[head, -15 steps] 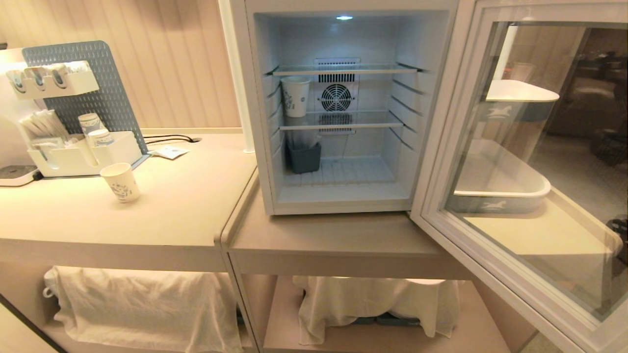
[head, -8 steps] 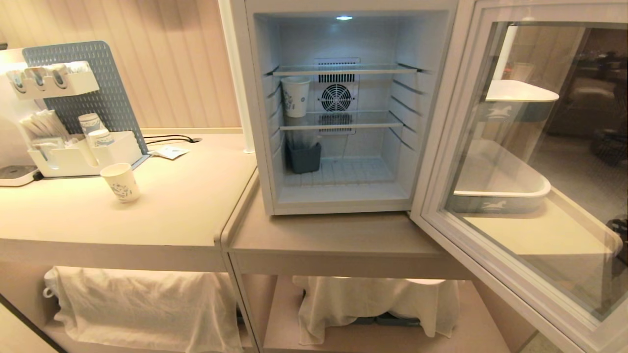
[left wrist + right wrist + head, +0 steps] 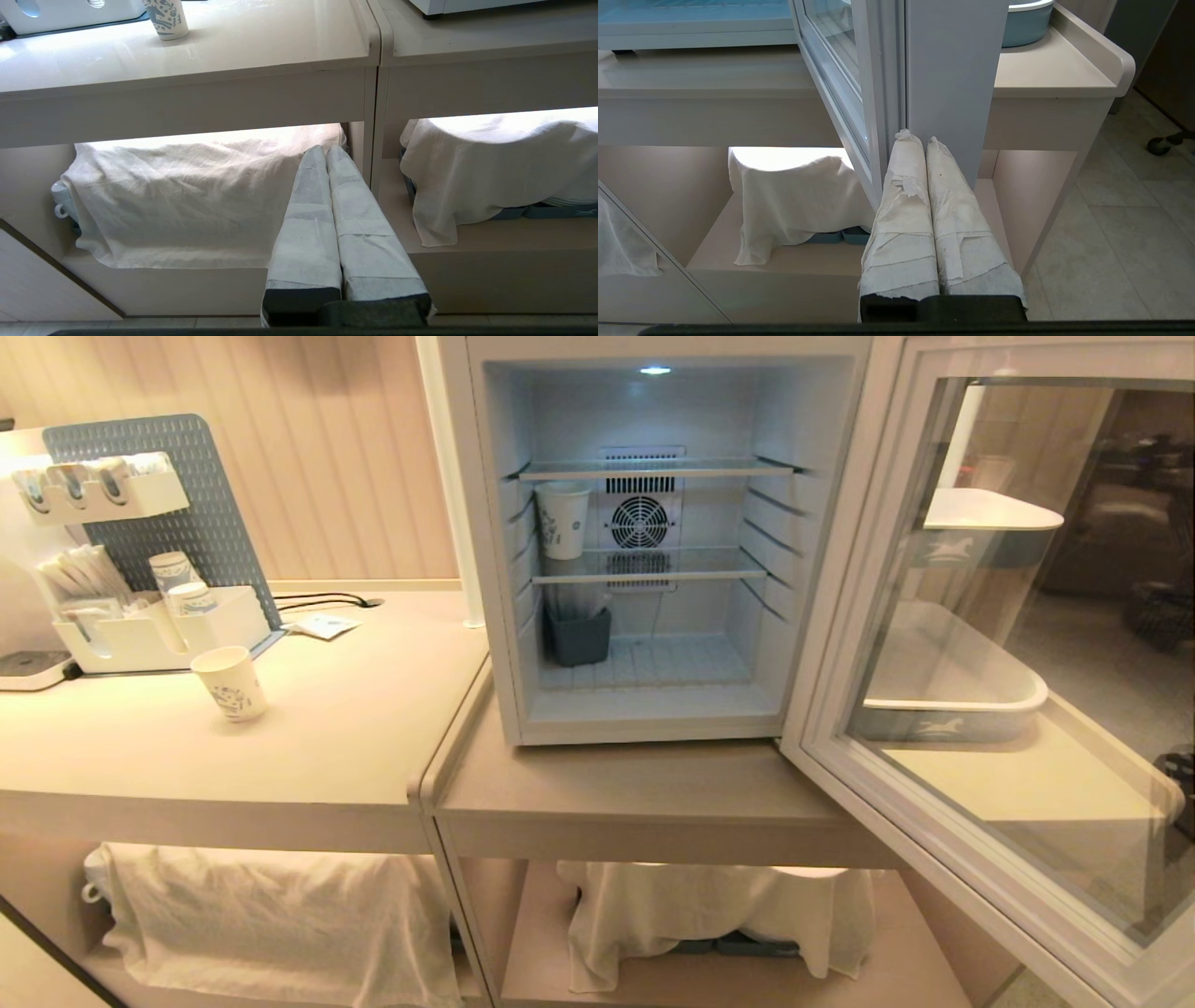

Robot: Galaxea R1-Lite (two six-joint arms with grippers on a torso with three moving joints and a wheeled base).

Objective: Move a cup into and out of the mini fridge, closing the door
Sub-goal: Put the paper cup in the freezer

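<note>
Cup (image 3: 229,682): upright on left counter (image 3: 355,728), near organiser tray (image 3: 149,635). Mini fridge (image 3: 653,551) right; door (image 3: 1008,644) swung wide. Left gripper (image 3: 326,151), right gripper (image 3: 916,139): pressed together, empty, low. Risk: light cup tips on approach; right gripper near door edge, may knock it.

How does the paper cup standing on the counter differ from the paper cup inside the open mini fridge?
The small white paper cup with blue print on the beige counter stands in the open, left of the white mini fridge; the white paper cup in the fridge sits on the middle shelf, by the left wall. The counter cup is in warm room light, the fridge cup under the cold interior light. Both stand upright, rim up, neither held by a tool.
</note>
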